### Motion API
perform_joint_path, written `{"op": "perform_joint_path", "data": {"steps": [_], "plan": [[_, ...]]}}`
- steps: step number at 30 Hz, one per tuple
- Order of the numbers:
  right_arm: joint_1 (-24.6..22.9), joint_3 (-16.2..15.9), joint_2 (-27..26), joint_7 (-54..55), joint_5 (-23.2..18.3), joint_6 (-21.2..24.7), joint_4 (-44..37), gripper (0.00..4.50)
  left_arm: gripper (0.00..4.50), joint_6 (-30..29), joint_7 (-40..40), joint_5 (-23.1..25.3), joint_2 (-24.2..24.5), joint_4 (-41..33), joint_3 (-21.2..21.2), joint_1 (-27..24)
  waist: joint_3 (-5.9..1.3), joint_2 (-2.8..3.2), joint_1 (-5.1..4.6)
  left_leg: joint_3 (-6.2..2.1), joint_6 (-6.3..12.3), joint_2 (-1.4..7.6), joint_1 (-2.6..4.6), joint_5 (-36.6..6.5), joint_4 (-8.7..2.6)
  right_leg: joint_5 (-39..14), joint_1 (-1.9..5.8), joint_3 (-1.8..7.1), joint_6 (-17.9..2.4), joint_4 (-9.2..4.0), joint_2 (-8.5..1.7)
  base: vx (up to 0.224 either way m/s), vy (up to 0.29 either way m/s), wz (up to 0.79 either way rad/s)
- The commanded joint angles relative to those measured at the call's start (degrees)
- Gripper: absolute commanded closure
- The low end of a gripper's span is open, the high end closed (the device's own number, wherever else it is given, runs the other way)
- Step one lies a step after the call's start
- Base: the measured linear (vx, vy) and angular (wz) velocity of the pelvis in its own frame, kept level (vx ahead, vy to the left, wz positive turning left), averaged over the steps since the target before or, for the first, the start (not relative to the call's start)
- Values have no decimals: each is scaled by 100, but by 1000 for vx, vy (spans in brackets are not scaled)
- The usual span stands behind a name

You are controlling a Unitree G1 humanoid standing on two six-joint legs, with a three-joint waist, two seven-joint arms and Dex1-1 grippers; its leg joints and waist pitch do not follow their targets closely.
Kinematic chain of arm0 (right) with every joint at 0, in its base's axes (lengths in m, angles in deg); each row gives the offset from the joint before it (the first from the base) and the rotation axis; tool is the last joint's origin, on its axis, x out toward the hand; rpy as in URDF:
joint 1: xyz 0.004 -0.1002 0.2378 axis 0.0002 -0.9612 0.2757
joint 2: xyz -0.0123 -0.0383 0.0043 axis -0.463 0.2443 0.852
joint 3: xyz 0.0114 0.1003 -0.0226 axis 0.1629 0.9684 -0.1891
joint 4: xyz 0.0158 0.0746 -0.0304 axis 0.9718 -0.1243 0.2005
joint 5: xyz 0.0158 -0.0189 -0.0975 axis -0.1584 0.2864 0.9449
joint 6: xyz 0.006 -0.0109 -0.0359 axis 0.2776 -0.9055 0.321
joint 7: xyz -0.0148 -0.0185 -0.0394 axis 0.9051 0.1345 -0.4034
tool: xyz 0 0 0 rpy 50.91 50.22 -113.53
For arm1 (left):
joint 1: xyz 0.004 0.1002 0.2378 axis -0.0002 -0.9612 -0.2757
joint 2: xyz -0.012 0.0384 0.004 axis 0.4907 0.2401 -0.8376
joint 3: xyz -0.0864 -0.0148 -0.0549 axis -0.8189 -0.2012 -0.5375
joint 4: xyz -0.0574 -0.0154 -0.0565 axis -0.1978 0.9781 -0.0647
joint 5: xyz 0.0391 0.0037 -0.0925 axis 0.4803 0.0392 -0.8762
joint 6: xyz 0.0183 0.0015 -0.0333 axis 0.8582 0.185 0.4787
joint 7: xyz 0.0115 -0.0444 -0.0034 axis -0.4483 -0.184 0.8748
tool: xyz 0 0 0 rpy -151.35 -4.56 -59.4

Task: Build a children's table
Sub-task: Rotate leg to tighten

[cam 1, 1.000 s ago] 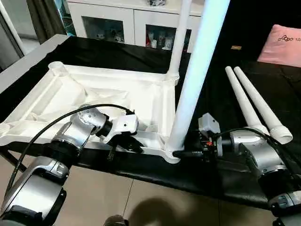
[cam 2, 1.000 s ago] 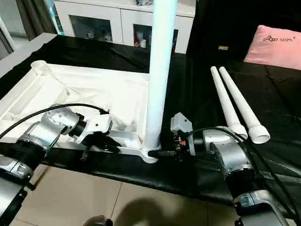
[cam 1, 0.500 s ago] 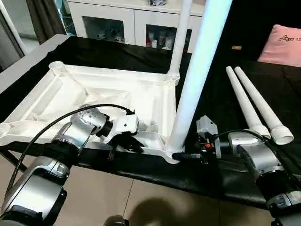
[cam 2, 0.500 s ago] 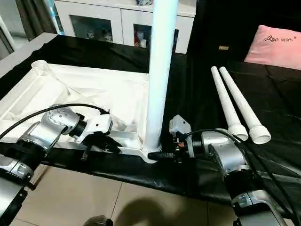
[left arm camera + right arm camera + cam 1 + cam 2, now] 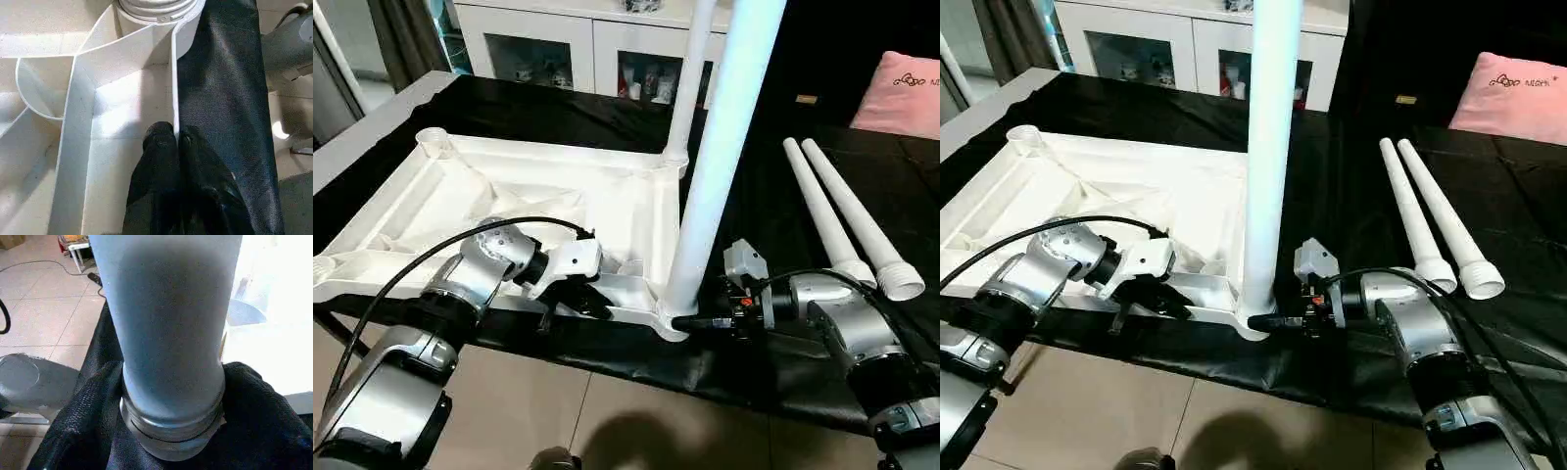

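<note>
The tabletop [image 5: 558, 196] lies inverted on the surface. Two legs stand in sockets (near leg [image 5: 720, 162] clamped by right tool [image 5: 690, 321]); two spare legs [image 5: 847, 220] remain. Left tool [image 5: 171, 142] pinches the rim.

I see the tabletop [image 5: 509, 206] at my eleven o'clock, two legs [image 5: 847, 220] lying at two, cabinet [image 5: 578, 44] at twelve.

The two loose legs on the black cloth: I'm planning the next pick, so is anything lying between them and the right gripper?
Nothing visible does. The two loose legs lie side by side on the black cloth, beyond the right gripper, which is shut on the standing leg at the tabletop corner. Bare cloth lies between.
</note>
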Motion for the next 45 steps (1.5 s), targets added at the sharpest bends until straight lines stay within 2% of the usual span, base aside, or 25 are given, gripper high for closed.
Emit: {"op": "perform_joint_path", "data": {"steps": [1,3,4,7,18,19,21,23,24,25,26,27,28,30,31,33,36,40,42,45], "plan": [[-40,43,-10,-156,-136,-44,-207,141,450,5,117,86,-59,-134,171,-61,-455,69,-23,-26,149,157,89,-1155,-364,-495,319,251,-1421,-389,-433,0,0,0],[-45,49,-8,-184,-160,-25,-216,141,450,1,121,89,-57,-132,173,-56,-456,65,-21,-25,146,154,88,-1156,-363,-511,322,252,-1417,-392,-433,0,0,0],[-46,50,-8,-187,-162,-22,-217,158,450,1,121,89,-57,-132,173,-56,-460,64,-20,-25,151,157,90,-1134,-361,-478,323,252,-1420,-388,-436,0,0,0],[-55,52,-4,-213,-183,24,-224,170,450,-11,126,90,-56,-140,175,-54,-454,67,-22,-25,152,156,91,-1165,-364,-490,319,251,-1422,-391,-431,0,0,0],[-216,112,-86,-46,-246,146,-295,176,450,-203,-147,104,-160,-43,87,-35,-454,73,-6,-24,166,153,91,-1177,-360,-572,319,254,-1400,-408,-438,0,0,0],[-261,196,-186,229,-225,112,-231,176,450,-378,-346,58,-242,-6,-12,-22,-450,93,-4,-24,152,154,93,-1212,-364,-659,311,252,-1387,-418,-438,0,0,0],[-269,359,-413,1010,-78,122,41,176,450,-676,-878,-9,-421,123,-237,37,-431,84,-21,-22,100,149,91,-1285,-378,-853,303,254,-1345,-436,-441,0,0,0],[-250,458,-586,1532,12,90,209,176,450,-870,-1305,-48,-569,213,-396,93,-408,64,-65,-40,-12,116,106,-1477,-398,-1538,310,242,-1167,-518,-468,0,0,0],[-248,469,-609,1593,21,83,226,176,450,-894,-1359,-54,-588,222,-416,100,-408,64,-65,-40,-12,116,106,-1477,-398,-1538,310,242,-1167,-518,-468,0,0,0],[-201,541,-754,2031,100,89,358,176,450,-1068,-1756,-90,-731,312,-557,167,-404,74,-102,-45,-41,116,94,-1493,-407,-1798,298,250,-1070,-534,-475,0,0,0],[-139,614,-920,2498,171,108,510,176,450,-1249,-2204,-131,-894,424,-711,255,-406,55,-108,-51,-49,114,102,-1474,-410,-1855,302,243,-1032,-551,-471,0,0,0],[-73,670,-1080,2904,230,108,652,176,450,-1387,-2599,-145,-1032,517,-825,333,-406,75,-140,-39,-95,104,113,-1472,-401,-1883,266,246,-1037,-544,-457,0,0,0],[-2,727,-1223,3272,267,150,787,176,450,-1473,-2925,-141,-1141,591,-906,399,-416,54,-170,-60,-119,96,112,-1490,-409,-1982,289,236,-1002,-560,-467,0,0,0],[110,837,-1536,4019,350,122,1012,177,450,-1677,-3409,-157,-1359,641,-1034,491,-412,50,-209,-53,-106,98,110,-1426,-409,-1880,265,246,-1012,-557,-457,0,0,0],[205,940,-1786,4667,419,143,1233,177,450,-1847,-3778,-201,-1565,645,-1172,549,-414,50,-222,-53,-60,85,98,-1431,-406,-1880,282,238,-985,-574,-452,0,0,0],[277,979,-1999,5120,473,128,1442,177,450,-1920,-4146,-242,-1764,701,-1286,628,-428,56,-235,-46,-49,92,96,-1306,-398,-1663,264,256,-1048,-545,-459,0,0,0],[368,1014,-2194,5659,616,104,1657,177,450,-1847,-4371,-141,-1907,743,-1267,680,-436,77,-232,-45,7,83,78,-1204,-399,-1378,282,255,-1044,-535,-440,0,0,0],[405,1252,-2303,5729,446,-25,1688,177,450,-1791,-4392,-24,-1933,716,-1162,666,-458,103,-228,-40,105,97,73,-1083,-399,-724,308,256,-1166,-479,-431,0,0,0],[399,1344,-2274,5719,362,-42,1653,121,450,-1763,-4280,18,-1894,661,-1089,620,-449,98,-235,-36,123,95,75,-1159,-406,-753,315,255,-1180,-492,-434,0,0,0],[396,1400,-2202,5836,399,-97,1623,105,450,-1752,-4228,82,-1833,610,-1020,557,-433,102,-248,-42,87,101,75,-1302,-428,-980,315,253,-1142,-512,-440,0,0,0]]}}
